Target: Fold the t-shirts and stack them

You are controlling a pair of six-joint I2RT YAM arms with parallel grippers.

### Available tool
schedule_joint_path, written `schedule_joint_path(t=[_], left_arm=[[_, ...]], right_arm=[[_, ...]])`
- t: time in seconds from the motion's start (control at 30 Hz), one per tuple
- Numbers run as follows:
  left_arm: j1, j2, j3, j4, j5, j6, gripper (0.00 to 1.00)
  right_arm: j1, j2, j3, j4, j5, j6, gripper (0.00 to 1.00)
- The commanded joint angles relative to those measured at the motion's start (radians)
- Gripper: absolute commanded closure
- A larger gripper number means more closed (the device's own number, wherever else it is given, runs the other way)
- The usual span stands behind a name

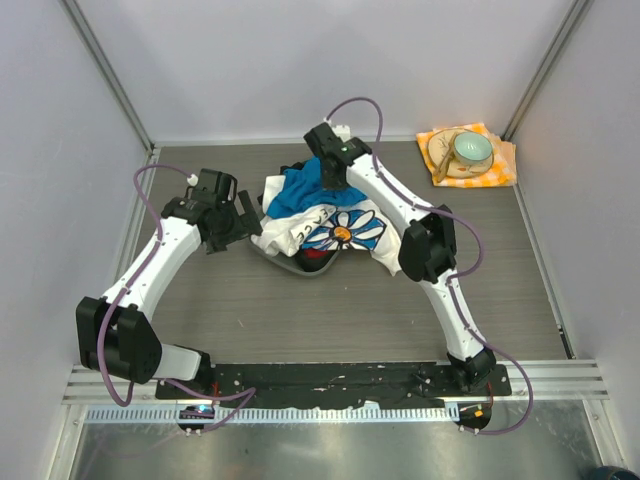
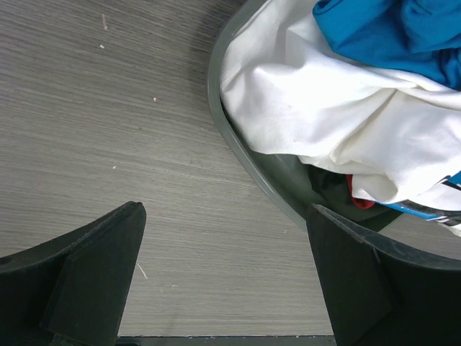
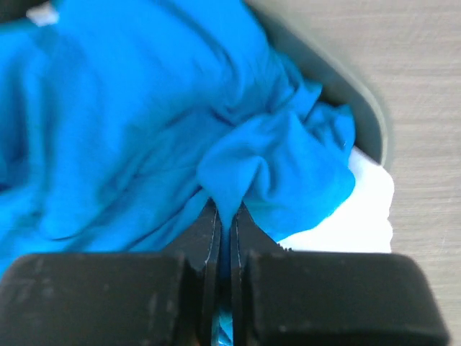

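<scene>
Toward the surface's (image 1: 300, 330) far edge, one grey tub (image 2: 232, 137) holds three garments: blue t-shirt (image 3: 137, 108), daisy-print t-shirt (image 1: 342, 228), black t-shirt (image 2: 359, 197) with a red patch. Right hand (image 3: 225, 210) is clamped on the blue t-shirt; left hand (image 2: 227, 213) gapes wide beside the tub.

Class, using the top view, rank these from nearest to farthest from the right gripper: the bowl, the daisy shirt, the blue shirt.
1. The blue shirt: pinched in the right gripper, at the far side of the pile.
2. The daisy shirt: next to it, on the pile's near side.
3. The bowl: far-right corner, on the napkin, well apart from the pile.
</scene>
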Motion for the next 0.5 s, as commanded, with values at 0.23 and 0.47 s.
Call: schedule_joint_path(t=[0.23,0.47], left_arm=[[0.005,0.001,-0.015,0.043,-0.012,0.002,0.00],[0.005,0.043,0.003,0.050,0.040,-0.003,0.00]], right_arm=[[-0.008,-0.400,0.143,-0.026,0.303,-0.126,0.99],[-0.017,-0.742,-0.210,-0.024,0.522,-0.064,0.99]])
